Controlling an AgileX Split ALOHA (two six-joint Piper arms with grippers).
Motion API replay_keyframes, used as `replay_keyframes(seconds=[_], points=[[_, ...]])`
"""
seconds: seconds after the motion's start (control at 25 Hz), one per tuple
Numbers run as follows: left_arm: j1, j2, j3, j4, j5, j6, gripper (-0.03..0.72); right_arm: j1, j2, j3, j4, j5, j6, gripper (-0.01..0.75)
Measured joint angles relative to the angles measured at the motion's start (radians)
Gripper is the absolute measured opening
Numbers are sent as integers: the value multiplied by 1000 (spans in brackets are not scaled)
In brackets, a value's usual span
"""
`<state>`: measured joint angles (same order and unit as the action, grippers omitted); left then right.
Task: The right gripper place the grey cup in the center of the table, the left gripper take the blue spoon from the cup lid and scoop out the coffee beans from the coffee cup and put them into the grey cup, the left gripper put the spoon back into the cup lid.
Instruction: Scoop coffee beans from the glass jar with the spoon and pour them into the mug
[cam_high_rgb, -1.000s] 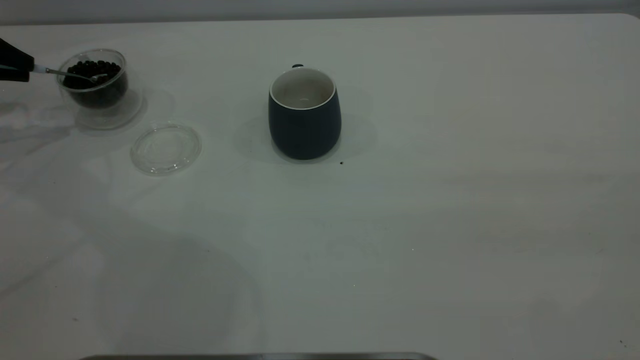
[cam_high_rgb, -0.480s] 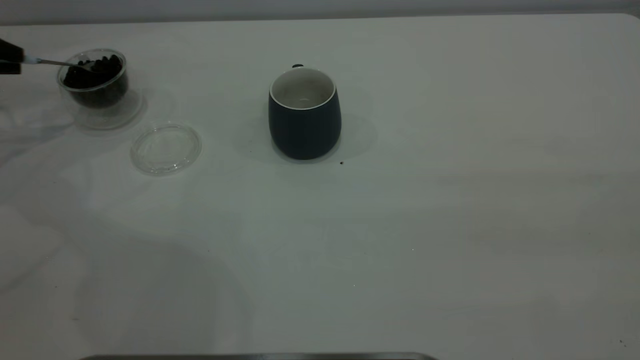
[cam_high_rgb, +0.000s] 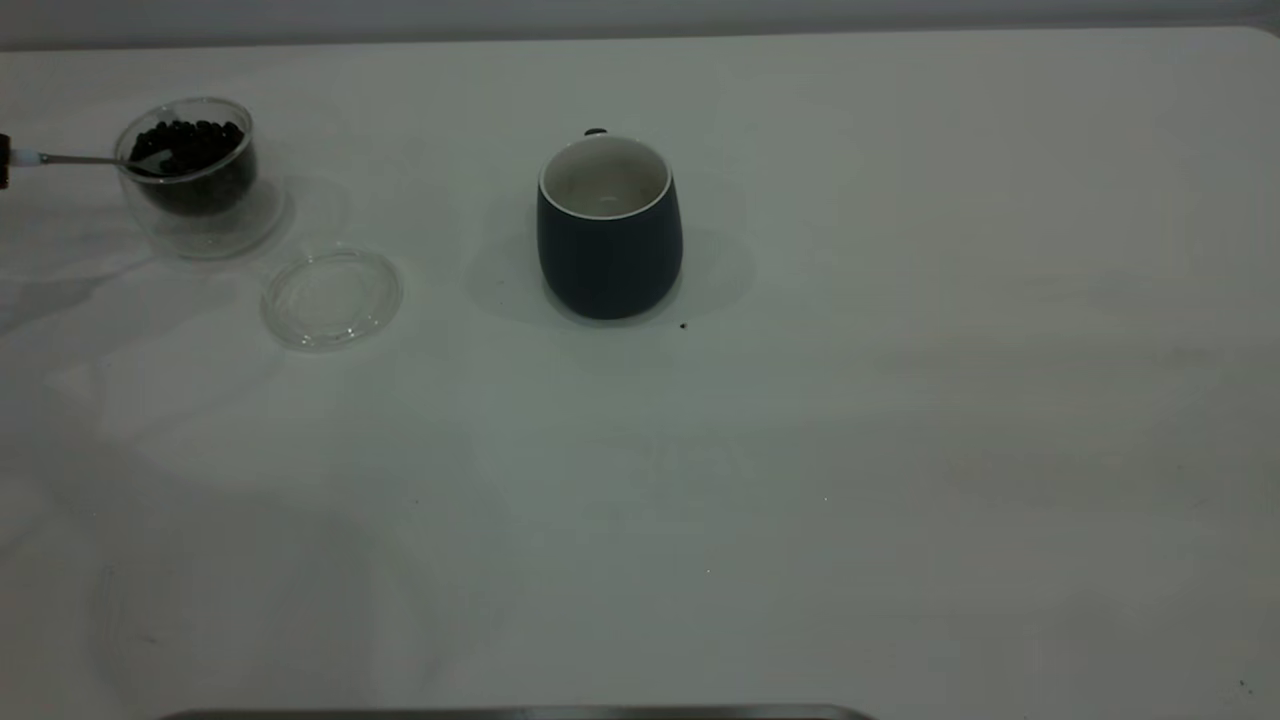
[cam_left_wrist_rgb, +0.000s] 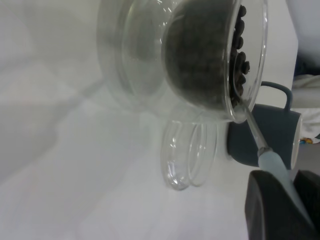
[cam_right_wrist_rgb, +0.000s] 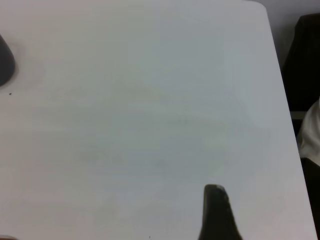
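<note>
- One blue spoon (cam_left_wrist_rgb: 274, 167) is in play, pinched by its pale handle between the jaws of the left gripper (cam_left_wrist_rgb: 287, 207), which sits at the table's left edge; the metal neck crosses the rim of the coffee cup (cam_high_rgb: 190, 170) and the bowl lies among the coffee beans (cam_high_rgb: 190, 140).
- Thin, stiff and light, the spoon will likely pivot in the grip if taken near the neck; the flat handle where it is now clamped looks the best hold. The polished bowl is shallow and slick, so I judge beans will roll off unless it is carried level.
- Many beans, too many to count, fill the glass nearly to the brim; they are small, hard, loose and apt to bounce.
- One coffee cup stands near the table's far left corner. Its glass is brittle, light and handleless, so a push from the spoon could slide or tip it.
- One cup lid (cam_high_rgb: 332, 298), clear and shallow, lies just beside the glass toward the near edge, with nothing resting in it.
- One grey cup (cam_high_rgb: 610, 228) stands upright near the middle of the table (cam_high_rgb: 900, 450), toward the far edge, its handle facing away; it looks heavy and stable, with nothing visible inside.
- Of the right gripper (cam_right_wrist_rgb: 216, 212), only one dark finger shows, above the table's right part; the jaws are partly open.
</note>
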<state>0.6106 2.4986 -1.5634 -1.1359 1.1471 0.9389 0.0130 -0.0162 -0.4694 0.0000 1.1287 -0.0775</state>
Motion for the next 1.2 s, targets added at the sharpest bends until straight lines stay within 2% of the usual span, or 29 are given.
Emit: replay_keyframes(seconds=[0.32, 0.84, 1.2], points=[[12, 0, 0, -69, 1, 84, 124, 0, 0, 0, 0, 0, 0, 462], [11, -3, 0, -70, 2, 20, 124, 0, 0, 0, 0, 0, 0, 462], [-23, -60, 0, -54, 8, 0, 124, 0, 0, 0, 0, 0, 0, 462]])
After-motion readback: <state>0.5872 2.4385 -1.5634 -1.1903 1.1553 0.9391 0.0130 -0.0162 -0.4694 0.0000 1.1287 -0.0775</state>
